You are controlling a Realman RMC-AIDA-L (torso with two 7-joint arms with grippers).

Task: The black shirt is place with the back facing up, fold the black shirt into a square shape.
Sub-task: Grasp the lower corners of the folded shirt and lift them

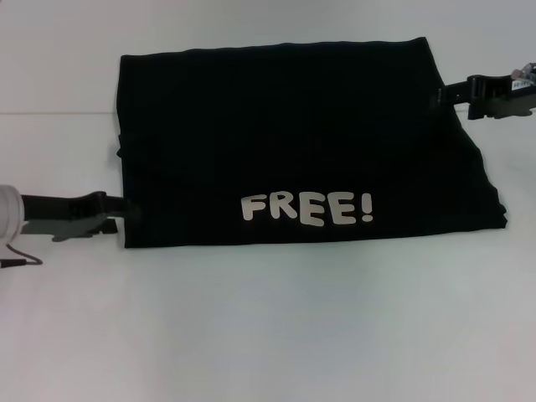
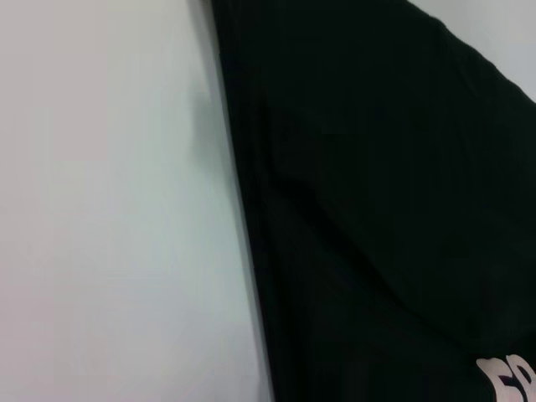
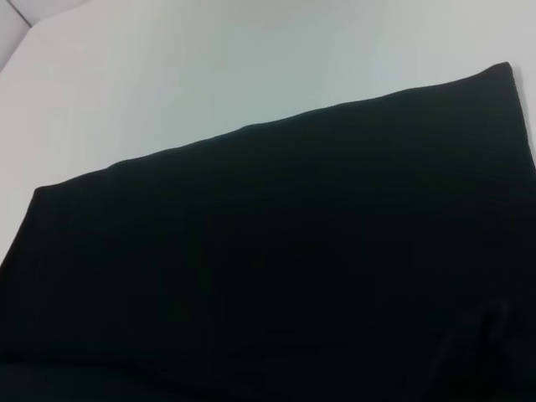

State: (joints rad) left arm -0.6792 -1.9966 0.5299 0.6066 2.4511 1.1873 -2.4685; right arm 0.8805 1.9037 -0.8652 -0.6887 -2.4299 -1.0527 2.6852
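black shirt [image 1: 285,142] lies between both grippers.

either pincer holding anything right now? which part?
Cannot be told. The left pincer meets the black shirt at its near left edge, the right pincer is above its far right edge; a grip isn't visible.

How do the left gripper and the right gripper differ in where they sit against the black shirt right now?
The left gripper sits at the near left corner of the black shirt, level with the "FREE!" lettering; the right gripper sits at the far right edge, near the top corner. The left one reaches in from the left, the right one from the right. Both are black, the left low over the white table at the shirt's edge, the right well above it.
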